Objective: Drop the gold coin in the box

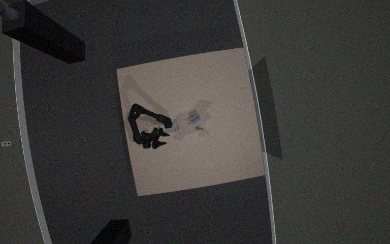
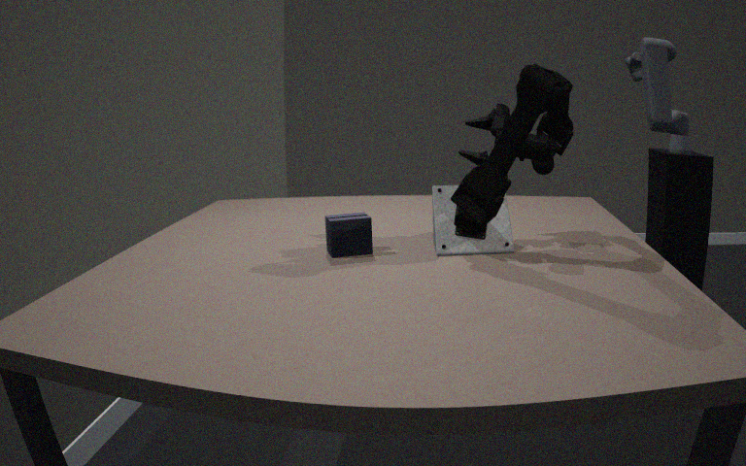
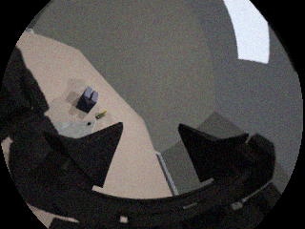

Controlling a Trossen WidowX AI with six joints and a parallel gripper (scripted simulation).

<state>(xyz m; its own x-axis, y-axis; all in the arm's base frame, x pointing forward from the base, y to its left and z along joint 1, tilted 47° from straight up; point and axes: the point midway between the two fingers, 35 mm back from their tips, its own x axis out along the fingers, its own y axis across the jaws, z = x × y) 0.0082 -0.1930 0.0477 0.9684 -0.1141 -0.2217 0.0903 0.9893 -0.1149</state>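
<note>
Taking the grey box (image 2: 349, 234) as the landmark in the exterior view, it is the nearest thing on the tan table (image 2: 329, 340), with a dark slot line along its lid. Beyond it and to its right lies the pale base plate (image 2: 445, 233), from which the black arm (image 2: 494, 170) leans up and away. High above the box's right side, the gripper (image 2: 477, 140) hangs in the air with its 2 fingers (image 2: 478, 123) spread wide apart, nothing between them, pointing leftward. From the top view, the gold coin (image 1: 198, 128) stands on edge in its holder just below the box, well apart from the fingertips. In the wrist view the box and coin (image 3: 101, 114) sit small and far off, past the left finger.
</note>
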